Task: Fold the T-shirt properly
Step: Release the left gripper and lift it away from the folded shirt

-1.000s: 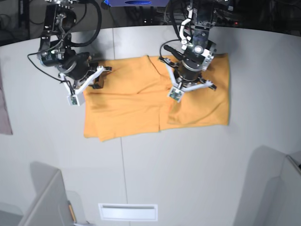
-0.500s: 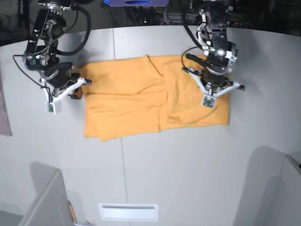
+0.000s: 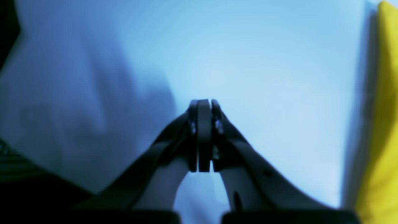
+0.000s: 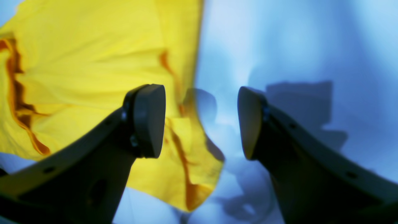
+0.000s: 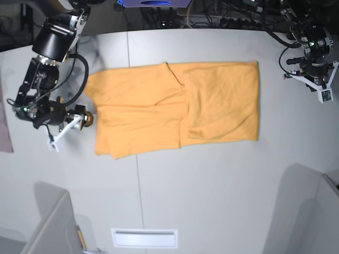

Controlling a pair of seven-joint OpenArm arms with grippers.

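1. At the near edge of the surface (image 5: 212,201) in the base view, a pale rectangular slot (image 5: 144,238) sits below the cloth, well apart from it.
2. Farther in, the T-shirt (image 5: 175,106) lies flat across the middle of the surface, light orange, partly folded: a panel on the side of the left arm overlaps the middle, and a ragged lower corner juts out on the right arm's side.
3. The right tool (image 5: 79,120) hovers just beside the shirt's edge on the base view's left. Its wrist view shows the two pads (image 4: 149,119) set wide apart with nothing between them, a creased corner of the T-shirt (image 4: 93,77) under and behind one pad and bare surface (image 4: 295,46) behind the other.
4. The left tool (image 5: 312,79) sits off the shirt, near the far corner of the surface on the base view's right. In its wrist view the left tool (image 3: 203,137) has its fingers pressed together on nothing, over bare surface (image 3: 248,62), with only a strip of the T-shirt (image 3: 382,124) at the frame's edge.
5. A pinkish cloth (image 5: 5,127) lies at the extreme left edge of the base view.
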